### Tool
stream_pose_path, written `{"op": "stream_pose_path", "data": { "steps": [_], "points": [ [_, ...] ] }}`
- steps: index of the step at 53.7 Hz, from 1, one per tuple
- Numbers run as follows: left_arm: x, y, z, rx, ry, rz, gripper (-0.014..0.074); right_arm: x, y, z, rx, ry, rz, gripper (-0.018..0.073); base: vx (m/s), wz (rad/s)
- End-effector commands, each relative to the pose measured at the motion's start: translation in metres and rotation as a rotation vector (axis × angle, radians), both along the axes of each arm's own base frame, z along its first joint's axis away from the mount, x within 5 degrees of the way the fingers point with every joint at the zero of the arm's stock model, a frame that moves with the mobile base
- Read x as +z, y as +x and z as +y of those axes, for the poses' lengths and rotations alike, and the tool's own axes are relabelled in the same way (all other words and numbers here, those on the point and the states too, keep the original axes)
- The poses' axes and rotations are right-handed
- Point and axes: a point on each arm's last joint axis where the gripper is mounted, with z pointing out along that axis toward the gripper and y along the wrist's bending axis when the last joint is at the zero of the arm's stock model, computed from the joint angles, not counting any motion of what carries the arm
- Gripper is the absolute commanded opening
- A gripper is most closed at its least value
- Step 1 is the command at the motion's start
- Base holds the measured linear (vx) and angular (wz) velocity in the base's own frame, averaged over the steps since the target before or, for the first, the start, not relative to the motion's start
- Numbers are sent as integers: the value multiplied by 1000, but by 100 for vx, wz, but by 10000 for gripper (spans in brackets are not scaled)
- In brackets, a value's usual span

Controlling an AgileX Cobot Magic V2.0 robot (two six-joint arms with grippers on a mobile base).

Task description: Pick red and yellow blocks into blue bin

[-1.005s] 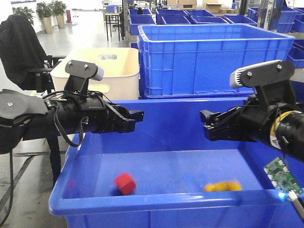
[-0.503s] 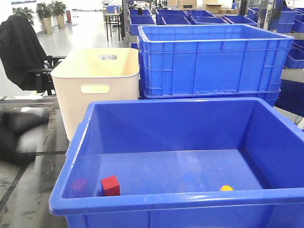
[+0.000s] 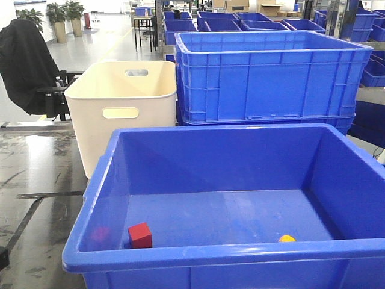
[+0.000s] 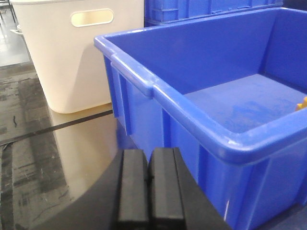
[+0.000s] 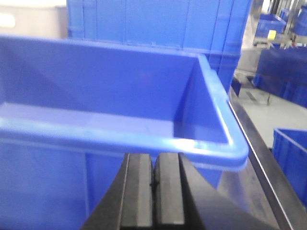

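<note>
Bin: blue bin (image 3: 198, 250) fills lower half of front view, smooth sloped walls, thick rolled rim.
Red: red cube (image 3: 139, 235) sits on bin floor, lower left of frame, close behind the near wall.
Yellow: yellow brick (image 3: 287, 238) on floor lower right, mostly hidden by the near rim; a sliver shows at right edge of left wrist view (image 4: 302, 103).
Status: both blocks look already inside, so task reads as done or nearly.
L tool: left gripper (image 4: 149, 184) at bottom centre of its view, pads pressed together, nothing between them, outside the bin's corner.
R tool: right gripper (image 5: 154, 184) bottom centre, jaws together, empty, below the bin's rim.
Handling: blocks prob light, rigid plastic, a bit slick. Pinch cube on two opposite flat faces; take brick across its sides, not the studs.
Backdrop: cream tub (image 3: 123, 111) upper left, ribbed blue crate (image 3: 271, 78) upper right, not targets.
</note>
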Motion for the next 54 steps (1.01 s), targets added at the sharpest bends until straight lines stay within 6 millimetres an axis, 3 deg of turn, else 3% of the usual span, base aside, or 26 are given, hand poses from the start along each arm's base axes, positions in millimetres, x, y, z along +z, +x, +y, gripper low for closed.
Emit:
{"op": "stream_pose_path", "data": {
  "steps": [1, 29, 35, 48, 54],
  "points": [
    [15, 1, 2, 33, -55, -74, -1, 13, 0, 2, 28, -11, -80, -7, 0, 0],
    [11, -3, 7, 68, -42, -140, -1, 13, 0, 2, 28, -11, -80, -7, 0, 0],
    [-21, -18, 14, 78, 38, -161, -1, 13, 0, 2, 28, -11, -80, -7, 0, 0],
    [-110, -47, 38, 276, -158, -164, -1, 13, 0, 2, 28, -10, -79, -7, 0, 0],
    [-112, -57, 38, 266, -40, -161, -1, 13, 0, 2, 29, -10, -81, -7, 0, 0]
  ]
}}
